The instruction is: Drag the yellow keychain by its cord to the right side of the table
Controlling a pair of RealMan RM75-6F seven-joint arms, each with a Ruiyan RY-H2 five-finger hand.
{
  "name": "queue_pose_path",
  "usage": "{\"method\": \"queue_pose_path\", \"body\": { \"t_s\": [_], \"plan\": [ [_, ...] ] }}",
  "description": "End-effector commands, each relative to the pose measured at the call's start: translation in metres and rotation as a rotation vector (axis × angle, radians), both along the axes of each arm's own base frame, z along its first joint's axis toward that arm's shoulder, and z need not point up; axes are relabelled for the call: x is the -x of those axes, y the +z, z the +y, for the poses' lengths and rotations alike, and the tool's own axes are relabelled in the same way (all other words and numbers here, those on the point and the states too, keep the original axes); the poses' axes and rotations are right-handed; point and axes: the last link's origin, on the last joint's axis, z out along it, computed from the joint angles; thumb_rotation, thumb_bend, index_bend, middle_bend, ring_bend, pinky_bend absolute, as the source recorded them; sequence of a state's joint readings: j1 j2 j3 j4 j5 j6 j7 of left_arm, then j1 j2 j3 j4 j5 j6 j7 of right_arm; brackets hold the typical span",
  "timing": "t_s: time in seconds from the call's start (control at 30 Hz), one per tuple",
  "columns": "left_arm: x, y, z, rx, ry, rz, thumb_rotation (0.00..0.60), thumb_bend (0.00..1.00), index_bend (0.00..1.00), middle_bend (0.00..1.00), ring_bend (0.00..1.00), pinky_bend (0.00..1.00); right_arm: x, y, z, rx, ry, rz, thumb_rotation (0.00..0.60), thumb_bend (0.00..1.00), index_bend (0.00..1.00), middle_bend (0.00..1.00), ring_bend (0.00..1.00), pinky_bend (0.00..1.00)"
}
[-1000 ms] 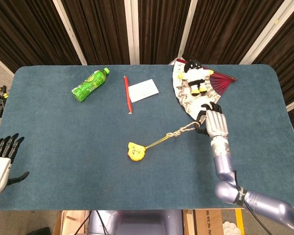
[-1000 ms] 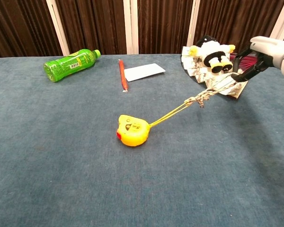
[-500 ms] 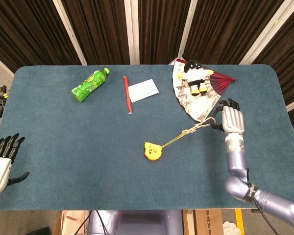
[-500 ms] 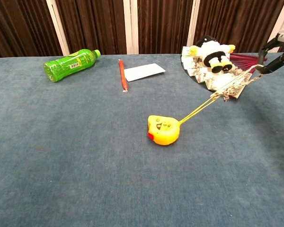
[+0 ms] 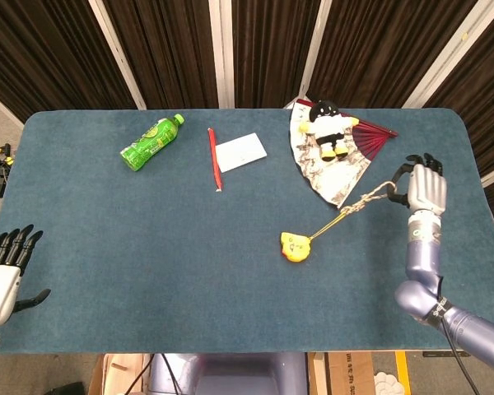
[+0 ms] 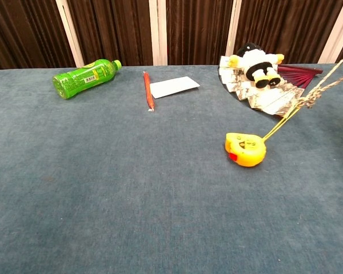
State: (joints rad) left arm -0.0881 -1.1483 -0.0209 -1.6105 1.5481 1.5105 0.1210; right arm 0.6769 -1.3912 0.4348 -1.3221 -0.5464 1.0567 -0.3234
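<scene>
Dark curtains with pale strips hung behind a blue table (image 5: 107,239). The yellow keychain (image 5: 295,246) lay right of the frame's centre in the head view, its cord (image 5: 358,204) running taut up and to the right to the right hand (image 5: 424,191), which pinched the cord's end near the right edge. In the chest view the keychain (image 6: 246,149) sat at centre right, the cord (image 6: 300,107) leaving the frame at right. The left hand (image 5: 4,271) rested at the lower left, fingers spread, holding nothing. In the upper part lay a bottle (image 5: 151,141), a sausage stick in a red wrapper, a card (image 5: 240,151), and a fan (image 5: 333,160) with a doll (image 5: 327,127) on it.
</scene>
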Motion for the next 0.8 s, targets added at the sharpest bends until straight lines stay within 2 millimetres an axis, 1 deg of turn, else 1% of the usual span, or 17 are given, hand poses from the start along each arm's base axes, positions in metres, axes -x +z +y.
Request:
{"method": "queue_pose_path", "body": {
  "t_s": [0.03, 0.27, 0.47, 0.67, 0.7, 0.77, 0.8],
  "plan": [
    [0.0, 0.0, 0.0, 0.001, 0.0, 0.001, 0.6, 0.0, 0.0, 0.0, 0.0, 0.0, 0.01, 0.008, -0.002, 0.024, -0.027, -0.004, 0.6, 0.51, 0.7, 0.23, 0.0, 0.0],
    [-0.002, -0.002, 0.0, 0.006, -0.003, 0.003, 0.6, 0.0, 0.0, 0.0, 0.0, 0.0, 0.029, 0.024, -0.005, 0.071, -0.078, 0.02, 0.6, 0.51, 0.7, 0.23, 0.0, 0.0],
    [-0.003, -0.003, 0.0, 0.005, -0.007, 0.005, 0.6, 0.0, 0.0, 0.0, 0.0, 0.0, 0.039, 0.042, -0.009, 0.123, -0.092, 0.068, 0.6, 0.51, 0.7, 0.23, 0.0, 0.0],
    [-0.004, -0.003, -0.001, 0.006, -0.013, 0.008, 0.6, 0.0, 0.0, 0.0, 0.0, 0.0, 0.044, 0.047, -0.008, 0.132, -0.107, 0.074, 0.6, 0.51, 0.7, 0.23, 0.0, 0.0],
    [-0.004, -0.003, -0.001, 0.006, -0.013, 0.008, 0.6, 0.0, 0.0, 0.0, 0.0, 0.0, 0.045, 0.046, -0.007, 0.127, -0.108, 0.073, 0.6, 0.51, 0.68, 0.23, 0.0, 0.0],
    [-0.004, -0.003, -0.001, 0.005, -0.013, 0.008, 0.6, 0.0, 0.0, 0.0, 0.0, 0.0, 0.046, 0.043, -0.005, 0.112, -0.108, 0.073, 0.6, 0.51, 0.57, 0.21, 0.0, 0.0],
    [-0.004, -0.003, -0.001, 0.005, -0.013, 0.008, 0.6, 0.0, 0.0, 0.0, 0.0, 0.0, 0.046, 0.041, -0.004, 0.101, -0.11, 0.073, 0.6, 0.51, 0.44, 0.17, 0.0, 0.0]
  ]
}}
